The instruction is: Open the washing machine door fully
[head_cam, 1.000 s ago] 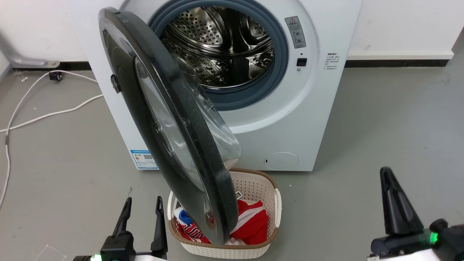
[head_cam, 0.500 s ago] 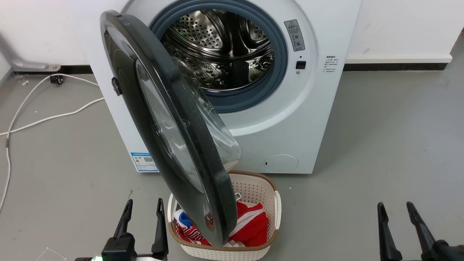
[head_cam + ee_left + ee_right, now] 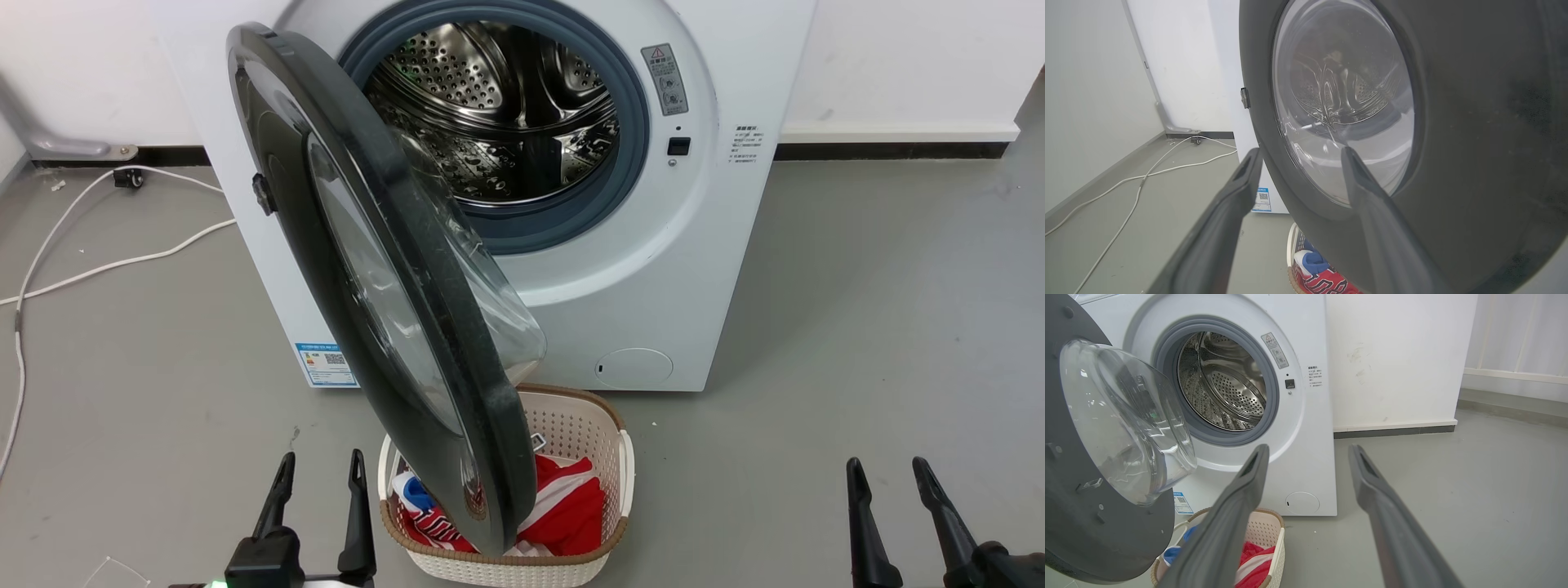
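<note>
The washing machine door (image 3: 359,245), round, glossy black with a clear glass bowl, stands swung out from the white washing machine (image 3: 702,269) on its left hinge, roughly edge-on to me. The steel drum (image 3: 498,106) is exposed. My left gripper (image 3: 320,469) is open at the lower left, just left of the door's lower rim and apart from it. In the left wrist view the door's outer face (image 3: 1474,122) is close in front of the open left gripper (image 3: 1298,152). My right gripper (image 3: 888,469) is open at the lower right, well away from the door (image 3: 1069,522), holding nothing.
A cream laundry basket (image 3: 604,441) with red, white and blue clothes (image 3: 571,506) sits on the floor under the door's lower edge. White cables (image 3: 106,261) trail across the grey floor at the left. A white wall (image 3: 1396,355) stands right of the machine.
My right gripper has dropped from a raised, side-on pose to low at the lower right with both fingers showing apart. The door and left gripper have barely moved; the camera shifted slightly.
</note>
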You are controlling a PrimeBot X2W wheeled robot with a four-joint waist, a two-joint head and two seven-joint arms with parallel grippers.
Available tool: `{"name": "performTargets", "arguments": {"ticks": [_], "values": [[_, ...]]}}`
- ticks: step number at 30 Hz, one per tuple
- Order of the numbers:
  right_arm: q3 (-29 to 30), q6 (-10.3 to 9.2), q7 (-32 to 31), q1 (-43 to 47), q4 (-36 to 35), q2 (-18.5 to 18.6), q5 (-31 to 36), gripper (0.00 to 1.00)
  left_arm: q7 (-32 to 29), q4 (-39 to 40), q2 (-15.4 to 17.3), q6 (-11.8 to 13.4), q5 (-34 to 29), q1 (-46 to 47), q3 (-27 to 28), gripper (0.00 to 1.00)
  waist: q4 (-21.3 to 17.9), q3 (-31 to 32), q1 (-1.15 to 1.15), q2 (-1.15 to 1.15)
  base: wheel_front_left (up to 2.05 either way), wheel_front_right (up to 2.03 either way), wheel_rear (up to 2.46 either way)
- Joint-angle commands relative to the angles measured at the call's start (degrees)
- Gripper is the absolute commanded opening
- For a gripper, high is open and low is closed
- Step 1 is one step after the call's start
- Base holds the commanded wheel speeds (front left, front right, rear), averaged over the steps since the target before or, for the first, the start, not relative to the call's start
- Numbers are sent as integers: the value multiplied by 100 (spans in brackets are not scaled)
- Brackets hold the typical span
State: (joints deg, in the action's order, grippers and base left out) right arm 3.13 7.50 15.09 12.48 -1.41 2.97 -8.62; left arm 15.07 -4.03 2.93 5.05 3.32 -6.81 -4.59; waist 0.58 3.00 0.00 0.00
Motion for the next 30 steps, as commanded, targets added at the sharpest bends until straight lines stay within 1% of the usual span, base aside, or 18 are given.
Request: {"name": "performTargets", "arguments": {"ticks": [1,2,3,11,18,19,22,26,30], "values": [[-4,-1,9,48,19,-17,-32,100,16,-24,-8,-23,40,-76,21,66,1,6,0,0,0,0,0],[0,-1,9,46,23,-17,-39,100,16,-30,-8,-31,50,-77,30,17,3,8,0,0,0,0,0],[1,-1,9,41,23,-18,-45,100,16,-39,-9,-35,63,-76,37,0,5,10,0,0,0,0,0],[43,-1,9,41,-23,-18,-82,100,16,35,29,-88,-69,146,194,0,56,17,0,0,0,0,0],[38,-1,9,-7,-1,-18,-80,100,16,705,146,-110,-205,596,443,0,72,-18,0,0,0,0,0],[27,-1,9,-40,12,-17,-77,100,15,1110,156,-142,-285,817,405,0,59,-31,0,0,0,0,0],[20,-1,9,-55,23,-17,-75,100,15,1552,156,-197,-373,1047,254,0,45,-39,0,0,0,0,0],[-29,-1,9,-72,31,-17,-51,100,15,2025,141,-306,-471,1336,-90,0,25,-57,0,0,0,0,0],[-79,-1,9,-93,36,-17,-35,100,15,2327,114,-414,-520,1617,-549,0,6,-70,0,0,0,0,0]]}}
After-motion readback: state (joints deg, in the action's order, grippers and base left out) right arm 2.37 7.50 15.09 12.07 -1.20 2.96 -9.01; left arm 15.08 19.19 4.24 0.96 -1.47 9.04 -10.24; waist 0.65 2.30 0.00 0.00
